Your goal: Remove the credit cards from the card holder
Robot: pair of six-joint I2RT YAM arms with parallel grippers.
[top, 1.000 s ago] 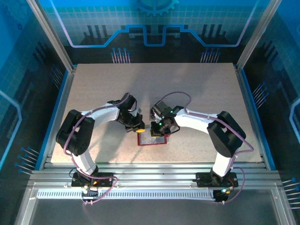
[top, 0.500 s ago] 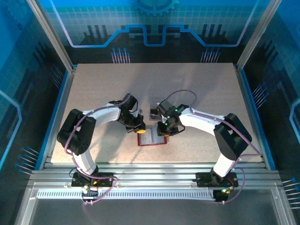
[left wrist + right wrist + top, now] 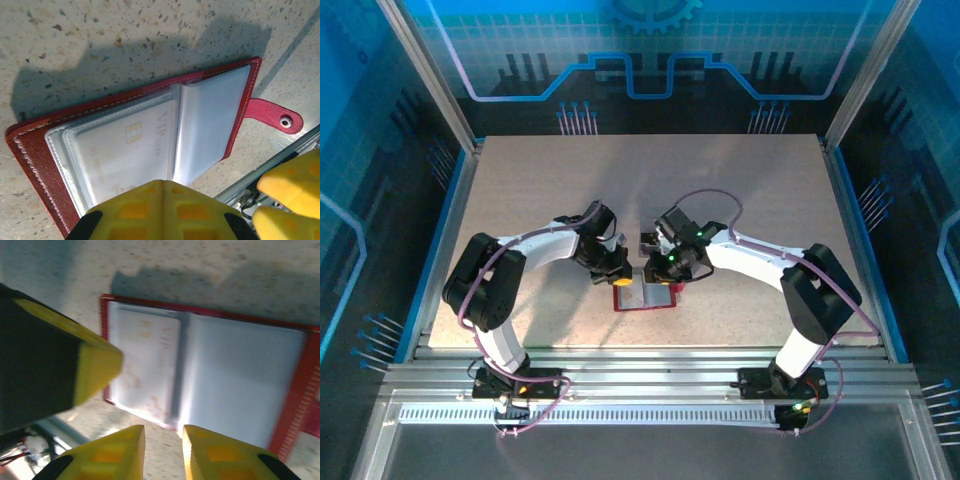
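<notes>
Right claw (image 3: pixel 163 447) seemingly ajar by wallet (image 3: pixel 240 385).

Card holder (image 3: pixel 35 162) flat on table (image 3: pixel 100 30), card (image 3: pixel 120 150) inside.

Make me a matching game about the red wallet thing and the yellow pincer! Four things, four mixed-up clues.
Things:
1. red folding card holder
2. pale VIP-lettered card
3. small red snap tab
4. left yellow pincer

Clues:
A. shut tight
B. lying open on the speckled table
C. tucked inside a clear plastic sleeve
D. sticking out from the holder's edge

Pairs: 1-B, 2-C, 3-D, 4-A
</notes>
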